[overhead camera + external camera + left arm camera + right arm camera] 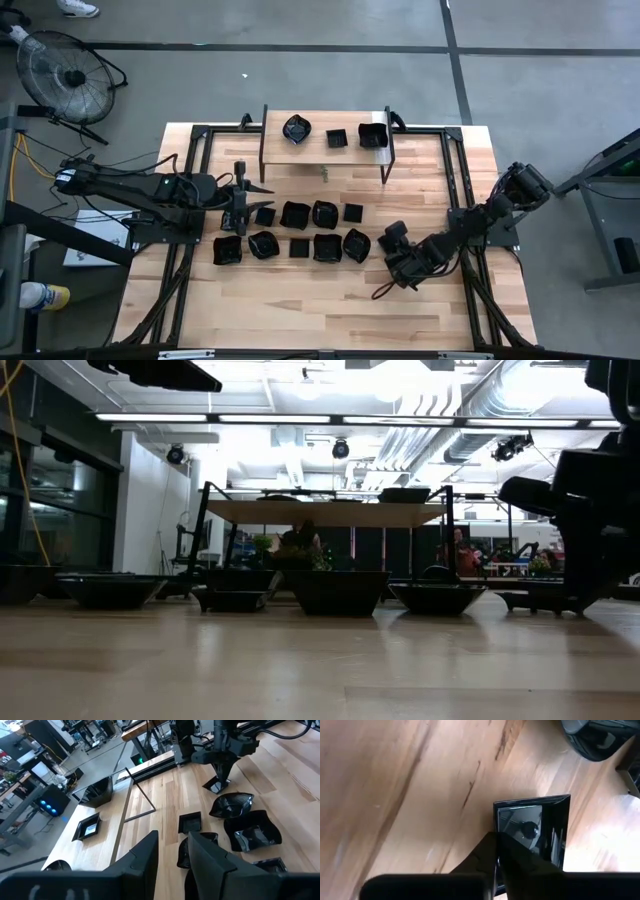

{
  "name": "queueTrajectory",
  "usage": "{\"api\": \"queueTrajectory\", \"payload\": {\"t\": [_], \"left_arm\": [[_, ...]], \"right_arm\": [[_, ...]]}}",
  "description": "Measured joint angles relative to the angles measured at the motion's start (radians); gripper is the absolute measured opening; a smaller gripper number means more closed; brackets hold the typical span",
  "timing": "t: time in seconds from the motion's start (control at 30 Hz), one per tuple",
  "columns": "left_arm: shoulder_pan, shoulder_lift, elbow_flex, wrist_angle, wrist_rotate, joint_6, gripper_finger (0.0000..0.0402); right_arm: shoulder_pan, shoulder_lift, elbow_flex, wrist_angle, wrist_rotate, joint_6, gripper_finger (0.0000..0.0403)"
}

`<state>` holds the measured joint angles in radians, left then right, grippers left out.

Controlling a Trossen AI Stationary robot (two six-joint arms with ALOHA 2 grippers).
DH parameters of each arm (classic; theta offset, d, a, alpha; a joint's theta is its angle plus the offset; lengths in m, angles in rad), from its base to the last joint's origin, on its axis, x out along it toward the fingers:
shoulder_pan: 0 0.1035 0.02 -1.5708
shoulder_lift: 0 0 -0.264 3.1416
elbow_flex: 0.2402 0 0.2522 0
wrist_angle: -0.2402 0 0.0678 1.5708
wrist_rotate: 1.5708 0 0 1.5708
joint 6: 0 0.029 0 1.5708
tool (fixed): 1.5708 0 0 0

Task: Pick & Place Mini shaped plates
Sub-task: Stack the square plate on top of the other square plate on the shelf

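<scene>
On wooden tabletop: black plates; fan beyond.

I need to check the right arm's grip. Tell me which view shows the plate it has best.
Right wrist view: the right gripper is shut on the rim of a small square plate. The high view hides that plate under the gripper; low and left wrist views don't show it clearly.

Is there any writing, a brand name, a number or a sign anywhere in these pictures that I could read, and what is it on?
None can be read. The mini shaped plates are plain glossy black, and the wooden table and the raised shelf carry no label. Screens and signs in the room behind, in the low view, are too small to read.
</scene>
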<state>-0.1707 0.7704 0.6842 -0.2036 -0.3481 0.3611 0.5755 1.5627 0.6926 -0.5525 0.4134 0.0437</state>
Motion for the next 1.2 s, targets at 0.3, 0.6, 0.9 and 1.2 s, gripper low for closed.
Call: {"api": "queueTrajectory", "payload": {"t": [0.3,0.6,0.9,1.2], "left_arm": [[0.000,0.000,0.000,-0.006,0.000,-0.005,0.0103],[0.000,0.000,0.000,-0.009,0.010,-0.027,0.0103],[0.000,0.000,0.000,-0.009,0.024,-0.030,0.0103],[0.000,0.000,0.000,-0.009,0.025,-0.026,0.0103]], "right_arm": [[0.000,0.000,0.019,-0.032,-0.029,0.035,0.0007],[0.001,0.000,0.177,-0.203,-0.047,0.072,0.0003],[0.000,0.000,0.333,-0.398,-0.011,0.063,0.0002],[-0.081,0.000,0.492,-0.519,0.034,-0.003,0.0001]]}}
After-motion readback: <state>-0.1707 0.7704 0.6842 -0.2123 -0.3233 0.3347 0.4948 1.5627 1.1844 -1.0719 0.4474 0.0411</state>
